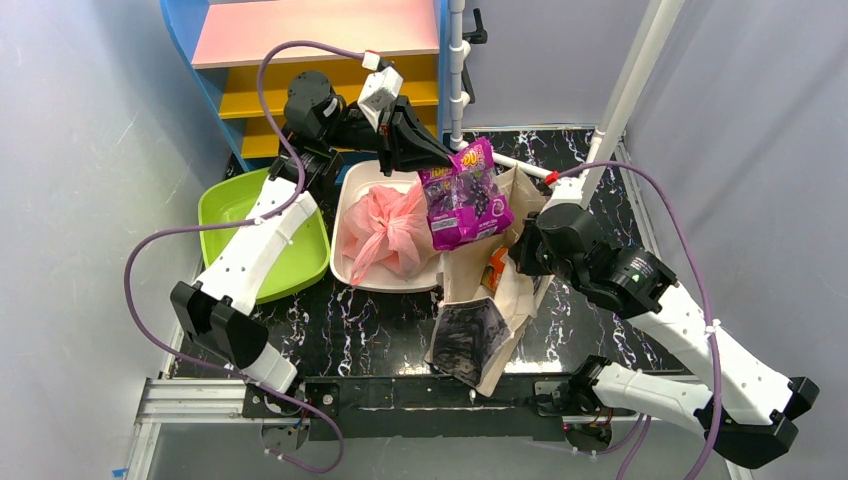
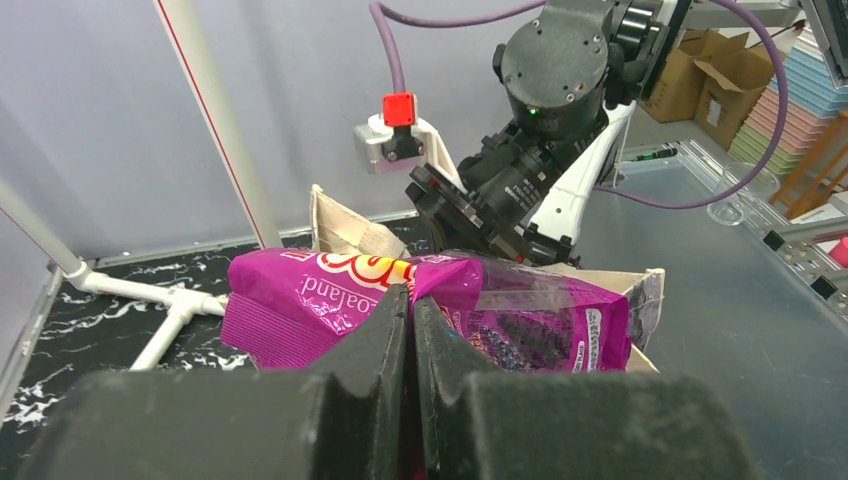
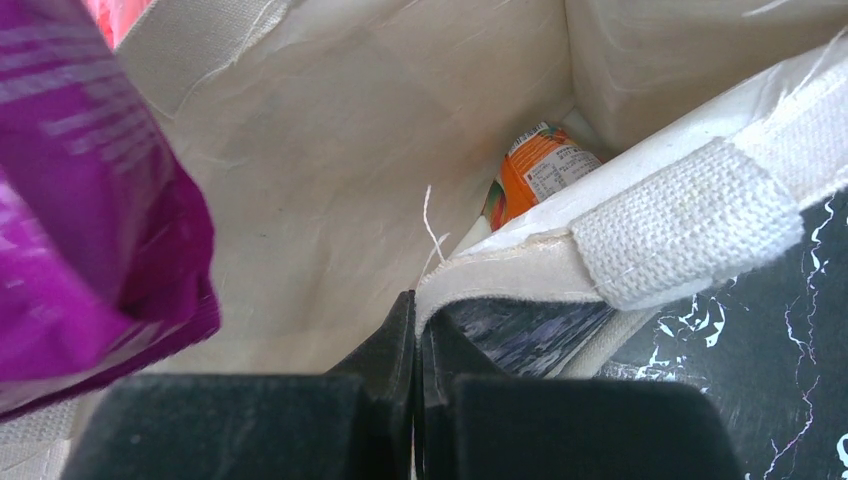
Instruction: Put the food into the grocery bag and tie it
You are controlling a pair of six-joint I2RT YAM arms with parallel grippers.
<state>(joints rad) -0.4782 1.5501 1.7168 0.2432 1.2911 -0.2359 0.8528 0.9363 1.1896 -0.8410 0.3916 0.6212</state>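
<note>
Now, left gripper point(image 1: 450, 158): jaws pressed together on the top edge of a purple snack packet point(image 1: 463, 200), which hangs from them; in the left wrist view the fingers point(image 2: 375, 340) meet with the packet point(image 2: 290, 310) pinched between them.
Purple snack packet: shiny, with a clear window and white lettering; it hangs over the open mouth of the canvas tote point(image 1: 462, 268), its lower edge close to the rim.
Right gripper point(image 1: 517, 257): jaws closed on the tote's right rim; the right wrist view shows the fingertips point(image 3: 415, 305) together with the stitched edge caught between them, just beside a woven handle strap point(image 3: 680, 225).
Canvas tote: beige, with a dark printed panel point(image 1: 465, 340) on its front, standing open on the black marbled table point(image 1: 380, 330) between the two arms.
Inside the tote: an orange packet point(image 3: 540, 165) lies at the bottom toward the near end, by the right wall.
Pink grocery bag point(image 1: 390, 230): lies in the white tray point(image 1: 360, 180), left of the tote and partly behind the purple packet; its top is gathered, though whether it is knotted cannot be told, and its contents do not show.
Green tray point(image 1: 230, 205): just left of the white tray, partly under the left arm.
Shelf unit point(image 1: 310, 30): at the table's far left, with pink and yellow shelves.
</note>
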